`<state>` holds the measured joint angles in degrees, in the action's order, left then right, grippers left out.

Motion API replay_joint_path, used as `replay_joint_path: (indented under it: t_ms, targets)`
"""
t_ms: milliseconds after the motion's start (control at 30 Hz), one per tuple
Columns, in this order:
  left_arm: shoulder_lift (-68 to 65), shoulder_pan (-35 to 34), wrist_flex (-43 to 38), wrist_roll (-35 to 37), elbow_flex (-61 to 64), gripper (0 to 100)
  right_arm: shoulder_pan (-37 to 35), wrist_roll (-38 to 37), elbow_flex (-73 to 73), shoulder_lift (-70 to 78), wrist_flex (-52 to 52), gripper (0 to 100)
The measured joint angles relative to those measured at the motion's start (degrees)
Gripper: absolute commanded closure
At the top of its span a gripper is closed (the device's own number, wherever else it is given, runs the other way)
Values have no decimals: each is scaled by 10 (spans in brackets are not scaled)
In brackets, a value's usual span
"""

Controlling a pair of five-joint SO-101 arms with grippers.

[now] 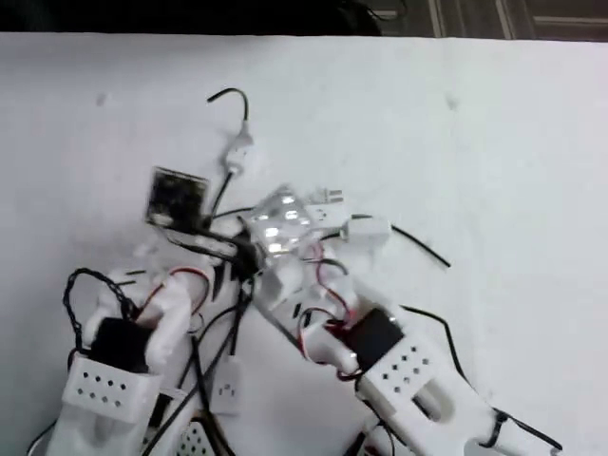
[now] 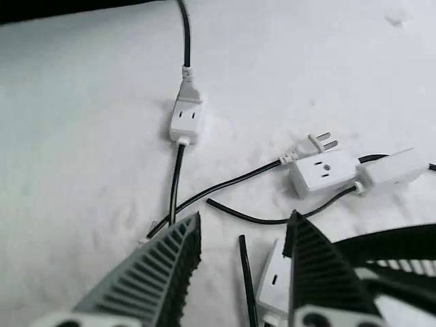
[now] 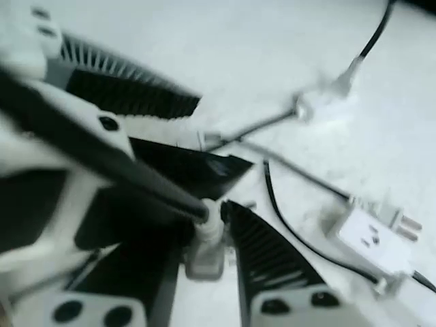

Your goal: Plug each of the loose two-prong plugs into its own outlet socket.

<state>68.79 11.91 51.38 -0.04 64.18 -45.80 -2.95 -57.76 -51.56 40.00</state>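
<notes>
Left jaws: wide apart, empty, above cords (image 2: 225, 185).
Right jaws: closed on white connector (image 3: 203, 252).
Counter (image 1: 494, 123), middle: bare-pronged plug (image 2: 319, 143) beside socket (image 2: 320, 174).

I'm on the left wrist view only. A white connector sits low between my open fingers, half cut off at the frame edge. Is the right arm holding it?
Observer: Yes. The right wrist view shows the right gripper closed on that white connector.
Operator: And the cord above the joined plug and socket leaves my frame. Does it run off the table?
Observer: No. In the high view the joined pair has a short black cord that ends in a hook on the table.
</notes>
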Motion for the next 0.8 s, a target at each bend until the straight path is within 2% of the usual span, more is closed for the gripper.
replay_joint_path:
  t_ms: [200,433,733,800]
  targets:
    - [0,33,0,-47,0,788,4,-8,0,28,-1,981]
    - [1,23,0,-55,0,789,4,-18,0,28,-1,981]
    - [1,-193,0,-55,-22,789,55,-25,0,30,-17,981]
    - [1,-245,7,-55,-22,789,57,-49,0,34,-18,981]
